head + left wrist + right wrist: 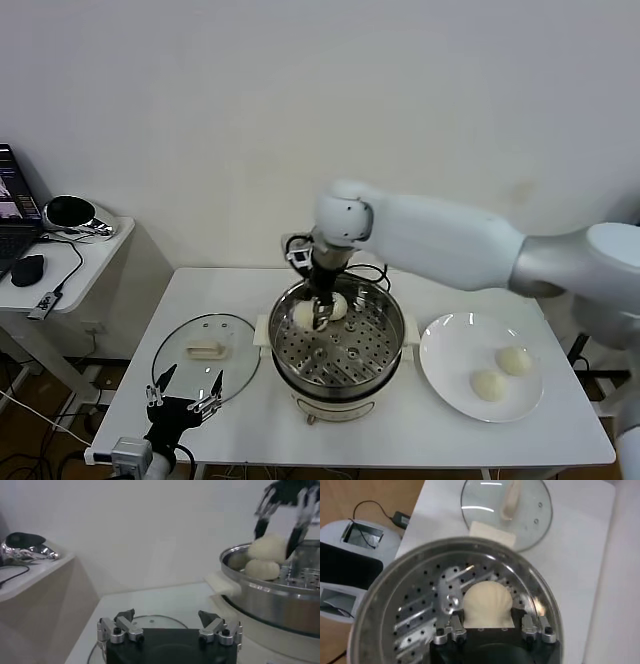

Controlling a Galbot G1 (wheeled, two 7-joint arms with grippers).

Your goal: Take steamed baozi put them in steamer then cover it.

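Starting nearest the robot: left gripper (185,396) is raised at the white table's (250,425) front-left corner, fingers spread wide, nothing between them — idle, tips at the near edge of the round clear glass lid with metal rim and cream bar handle (205,358), which lies flat on the table just left of the pot. Left wrist view shows only the lid's far arc (160,619) past its own fingers (119,628).

Next out, the round shiny stainless-steel steamer pot with perforated tray and cream base (338,352). Right gripper (322,316) reaches down into its far-left part, jaws part-closed on a smooth cream-white dough bun (335,306). Head view shows a second bun (303,315) just beside it to the right. Left wrist view adds height: held bun (270,547) sits just above and against the second bun (262,569), which rests on the tray. Right wrist view shows only the gripped bun (487,604) between the fingers (451,628) over the tray holes — second bun not visible there.

Right of the pot, only the head view shows the flat round white plate (445,345) carrying two more buns (487,384), (514,360).

Far left: side desk (60,255) with a laptop (18,215).
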